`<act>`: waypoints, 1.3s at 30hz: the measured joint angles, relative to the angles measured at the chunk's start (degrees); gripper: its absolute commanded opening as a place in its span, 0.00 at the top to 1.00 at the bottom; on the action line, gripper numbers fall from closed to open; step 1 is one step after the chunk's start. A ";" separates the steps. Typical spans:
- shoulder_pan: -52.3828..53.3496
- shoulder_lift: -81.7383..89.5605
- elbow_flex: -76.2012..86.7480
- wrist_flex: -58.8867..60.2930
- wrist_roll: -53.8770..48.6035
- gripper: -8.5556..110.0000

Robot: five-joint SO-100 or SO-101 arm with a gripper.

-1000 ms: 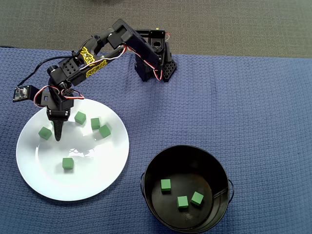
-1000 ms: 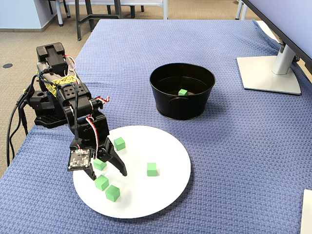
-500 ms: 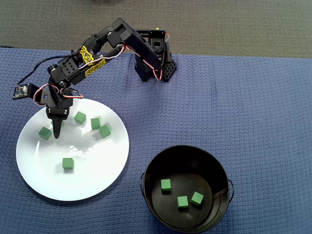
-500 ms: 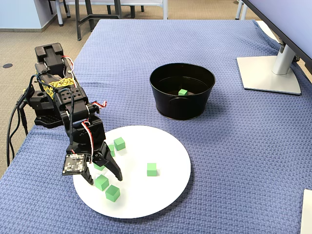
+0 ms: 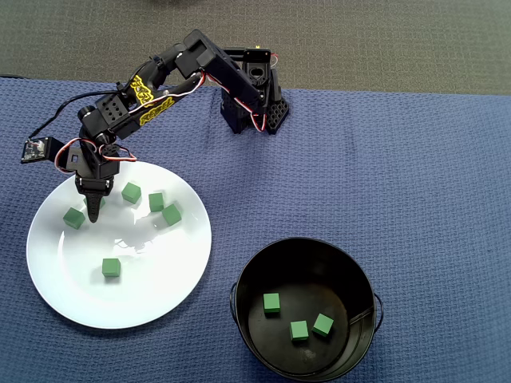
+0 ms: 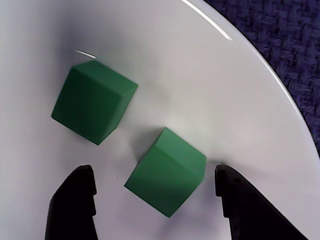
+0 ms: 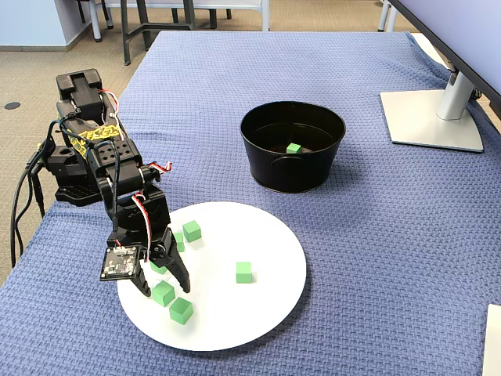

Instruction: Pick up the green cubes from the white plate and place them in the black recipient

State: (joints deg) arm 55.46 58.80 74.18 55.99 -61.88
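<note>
**Claw lowered over plate, one cube bracketed, not yet gripped**

Surface: blue woven cloth on a table; a monitor stand (image 7: 438,117) sits at the far right of the fixed view.

The gripper (image 6: 155,187) hangs fingers-down over the near-left part of the white plate (image 5: 160,295), spread wide. In the wrist view one of the green cubes (image 6: 166,171) lies between the two dark fingertips (image 6: 75,200), turned corner-on, with plate showing on both sides, so nothing is held. A second cube (image 6: 93,102) sits just ahead of the claw, outside the gap. Judgement: the wide opening is there to clear the skewed cube before closing.

Overhead view: the claw covers most of the bracketed cube; it shows six cubes on the plate plus three already inside the black recipient (image 5: 239,307), well away from the claw. The fixed view shows only one cube in the pot, its wall hiding the rest.

Only the wrist view confirms the clearance at each fingertip.
</note>
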 measured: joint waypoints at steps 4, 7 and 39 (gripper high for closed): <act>0.00 0.00 0.00 0.00 0.00 0.79; 0.00 0.00 0.00 0.00 0.00 0.80; 0.00 0.79 0.00 -0.53 0.35 0.93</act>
State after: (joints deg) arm 55.46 59.59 74.18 55.46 -61.52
